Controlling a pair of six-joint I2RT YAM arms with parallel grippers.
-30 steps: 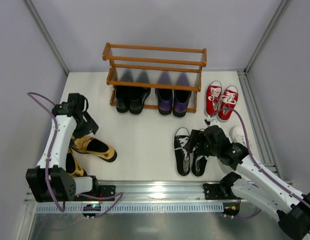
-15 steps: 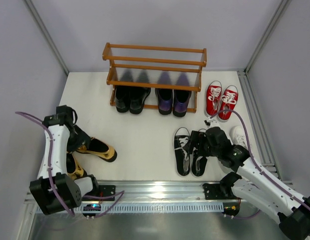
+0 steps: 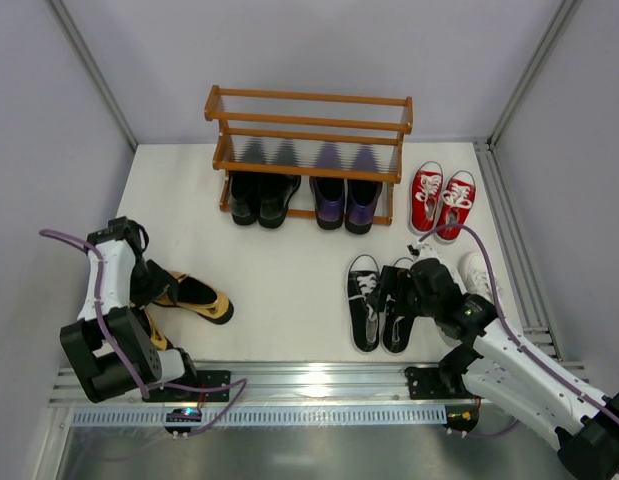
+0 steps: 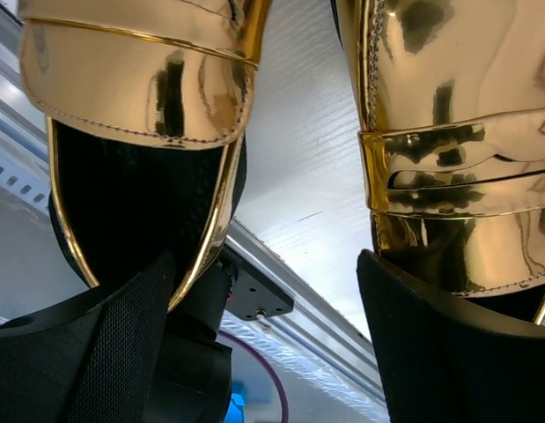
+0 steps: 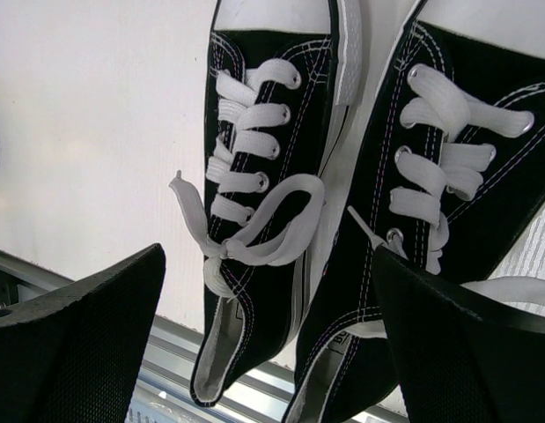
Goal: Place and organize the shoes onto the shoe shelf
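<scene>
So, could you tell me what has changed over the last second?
The left gripper drew back toward the near left edge and now hangs open over the gold loafers, gripping nothing. The right gripper crept slightly nearer above the black-and-white sneakers, open. Both pairs and the shoe shelf stayed put.

White table (image 3: 289, 270) is carrying the wooden shelf (image 3: 307, 125) at the back, red sneakers (image 3: 441, 200) sitting just beside it, black-and-white sneakers (image 3: 365, 300) lying front right, gold loafers (image 3: 197, 298) lying front left (one half hidden).
</scene>
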